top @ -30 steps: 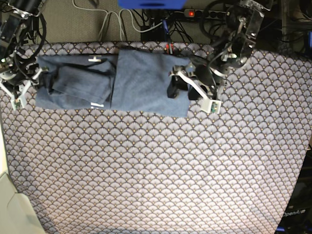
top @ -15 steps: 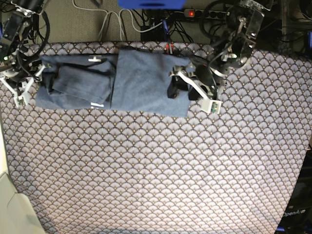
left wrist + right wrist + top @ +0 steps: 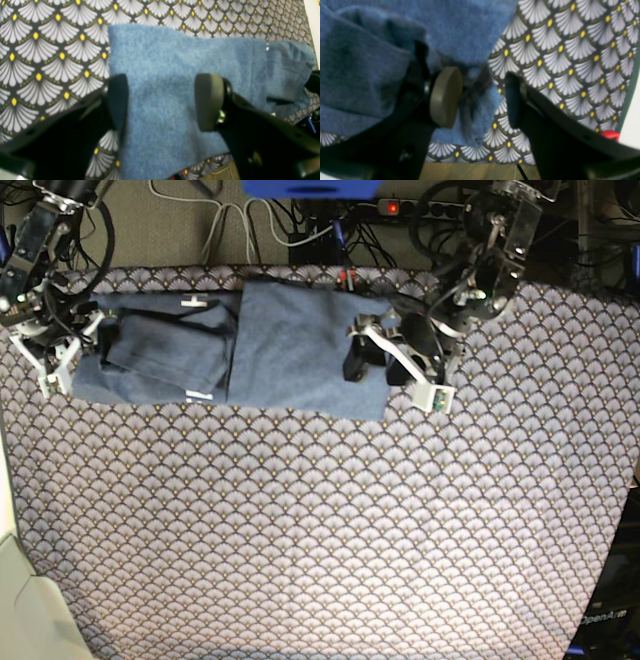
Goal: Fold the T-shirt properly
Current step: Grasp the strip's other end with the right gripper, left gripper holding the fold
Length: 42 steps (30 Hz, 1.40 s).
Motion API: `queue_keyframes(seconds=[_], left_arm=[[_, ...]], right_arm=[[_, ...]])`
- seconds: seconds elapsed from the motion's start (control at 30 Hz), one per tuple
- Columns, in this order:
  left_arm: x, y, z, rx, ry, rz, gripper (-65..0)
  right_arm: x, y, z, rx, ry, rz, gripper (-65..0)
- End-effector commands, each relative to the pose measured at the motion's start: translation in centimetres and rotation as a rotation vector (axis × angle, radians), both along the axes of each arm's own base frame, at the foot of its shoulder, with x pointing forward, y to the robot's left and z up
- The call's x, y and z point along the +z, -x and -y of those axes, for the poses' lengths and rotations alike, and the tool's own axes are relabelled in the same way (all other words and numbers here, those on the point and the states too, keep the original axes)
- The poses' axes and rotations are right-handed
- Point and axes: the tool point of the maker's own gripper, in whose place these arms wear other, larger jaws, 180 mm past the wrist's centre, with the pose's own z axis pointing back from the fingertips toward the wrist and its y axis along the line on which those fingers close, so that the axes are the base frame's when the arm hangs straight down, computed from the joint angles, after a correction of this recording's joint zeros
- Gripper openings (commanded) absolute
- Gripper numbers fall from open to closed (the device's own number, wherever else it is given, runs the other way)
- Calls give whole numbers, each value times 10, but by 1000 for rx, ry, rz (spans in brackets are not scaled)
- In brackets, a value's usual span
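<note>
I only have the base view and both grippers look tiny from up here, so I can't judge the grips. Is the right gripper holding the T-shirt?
Observer: No. In the right wrist view the right gripper is open; a bunched edge of the T-shirt lies between its pads, unpinched.
Operator: And the left one?
Observer: The left gripper is open too, its pads spread over flat cloth of the T-shirt near its end, with the scallop-patterned tablecloth showing beside it.
Operator: Is the cloth by the right gripper flat as well?
Observer: No, a thick rolled fold sits just beside the round pad.
</note>
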Motion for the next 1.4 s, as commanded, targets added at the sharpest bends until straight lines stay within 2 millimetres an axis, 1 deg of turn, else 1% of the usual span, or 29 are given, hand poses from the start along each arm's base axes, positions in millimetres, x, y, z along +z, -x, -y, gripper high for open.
queue_keyframes(seconds=[0.0,0.1,0.2,0.3,0.53,0.67,0.73,0.83,1.0,1.07,1.1,1.17,1.23,1.27,1.37], left_arm=[[13,-7,1,3,16,45,-237],[14,-8,1,3,17,48,-237],[15,-8,1,2,18,50,-237],[15,-8,1,2,18,50,-237],[12,-4,1,2,18,41,-237],[12,-3,2,2,18,38,-237],[12,-3,2,2,18,38,-237],[11,-2,2,2,18,36,-237],[9,-1,-4,-3,-1,35,-237],[9,-1,-5,-4,-4,35,-237],[9,-1,-5,-4,-4,35,-237],[9,-1,-5,-4,-4,35,-237],[9,-1,-5,-3,-3,35,-238],[9,-1,-5,-3,-3,35,-238],[10,-2,-5,-2,-2,37,-238]], right_arm=[[11,-9,6,4,15,40,-329],[9,-11,5,1,8,41,-328],[1,-12,5,-10,-15,24,-327],[-4,-13,11,-19,-21,7,-327],[-8,-13,10,-19,-29,-1,-327],[-12,-17,-8,43,-36,-18,-328],[-13,-18,-11,52,-39,-20,-328],[-14,-18,-12,51,-40,-20,-328],[-14,-18,-12,52,-41,-19,-332],[-14,-18,-12,52,-41,-19,-369],[-14,-18,-12,51,-41,-21,-407],[-14,-17,-12,51,-42,-24,-508],[-14,-17,-12,51,-41,-25,-631],[-15,-17,-12,50,-41,-27,-650],[-12,-17,-11,54,-34,-19,-650]])
